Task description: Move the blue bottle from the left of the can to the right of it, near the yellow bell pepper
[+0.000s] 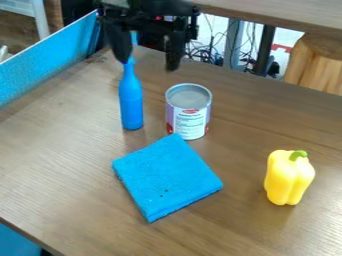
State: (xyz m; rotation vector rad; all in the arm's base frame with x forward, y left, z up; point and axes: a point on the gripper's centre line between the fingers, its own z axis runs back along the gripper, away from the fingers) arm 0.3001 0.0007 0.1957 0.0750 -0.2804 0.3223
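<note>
Bright, diffuse light covers the brown wood-grain surface point(73, 165), with a pale sheen toward its left edge and another in its lower right part. Shadows are soft and faint, such as the one at the base of the glossy yellow bell-pepper shape point(288, 179), which carries small highlights. The black tool point(148, 65) is dark, with little shading detail, while the white floor point(284, 42) beyond the far edge looks very bright.
</note>
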